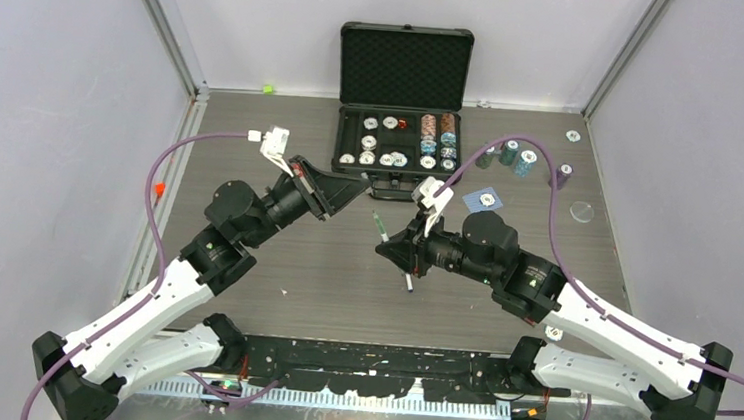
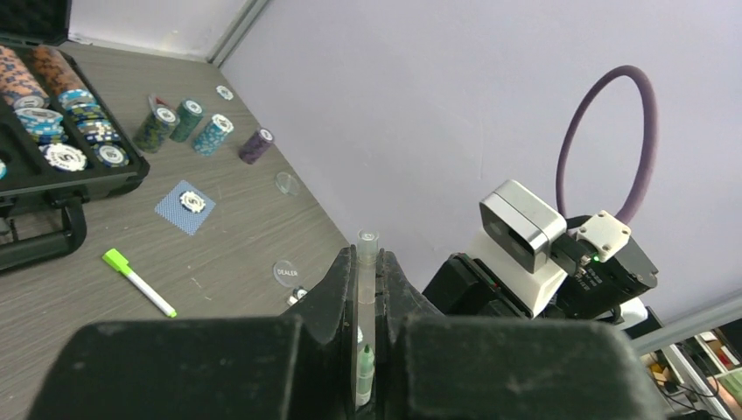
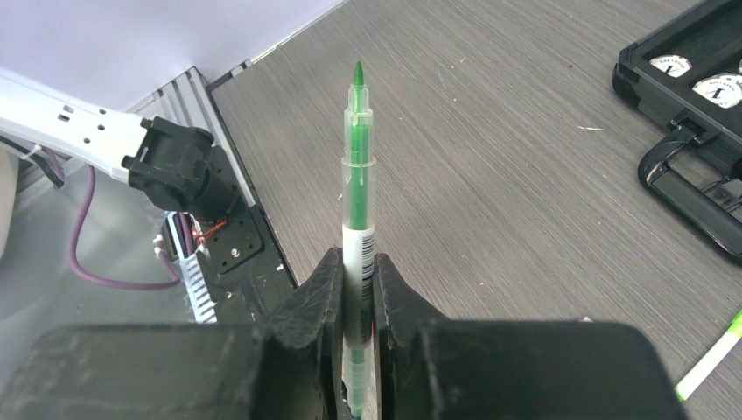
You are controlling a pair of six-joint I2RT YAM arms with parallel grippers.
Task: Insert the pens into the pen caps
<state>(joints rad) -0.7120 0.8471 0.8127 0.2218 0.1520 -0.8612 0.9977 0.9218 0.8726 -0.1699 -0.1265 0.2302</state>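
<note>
Right wrist cam: my right end effector (image 3: 357, 276) is pinched narrow on a green-tipped pen (image 3: 356, 149), nib pointing away, held above the bench (image 3: 525, 131). On the left wrist cam, my left end effector (image 2: 367, 267) is clamped tight w/ a clear pen cap (image 2: 367, 245) upright btwn its fingers.

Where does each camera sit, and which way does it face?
Top: above, behind the robot, looking down on the table; left arm and right arm show.
Left wrist: looks past the left hand, shut on a clear cap, toward the right arm.
Right wrist: looks past the right hand, gripping a green pen, toward the left edge.
All see the chip case.
</note>
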